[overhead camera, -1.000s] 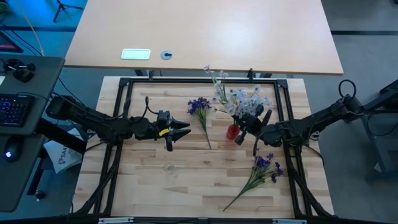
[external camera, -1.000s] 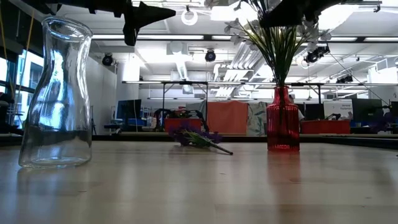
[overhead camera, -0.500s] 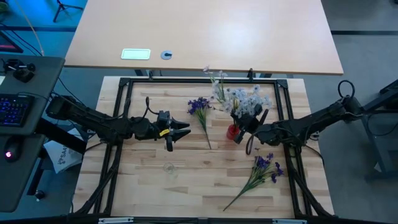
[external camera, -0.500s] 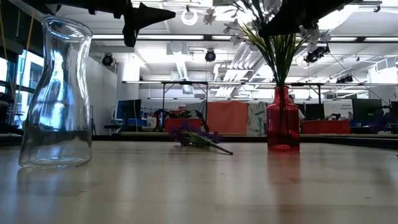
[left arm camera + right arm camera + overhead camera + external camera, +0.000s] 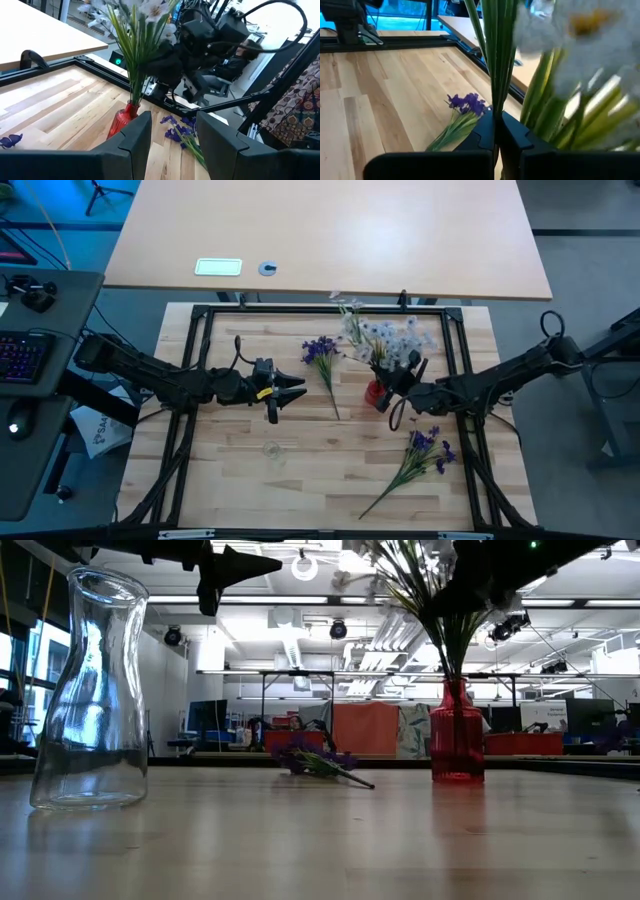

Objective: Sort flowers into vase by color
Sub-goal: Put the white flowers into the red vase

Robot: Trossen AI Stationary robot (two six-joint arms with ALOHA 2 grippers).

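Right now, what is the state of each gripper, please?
Left gripper: open, holding nothing, over the table.
Right gripper: closed on the white flowers standing in the red vase.

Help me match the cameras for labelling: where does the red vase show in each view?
High view: red vase right of centre, partly under the right gripper.
Low view: red vase standing right of centre.
Left wrist view: red vase beyond the fingers.
Right wrist view: not visible; only stems.
Shared landmark: the white flowers standing in it.
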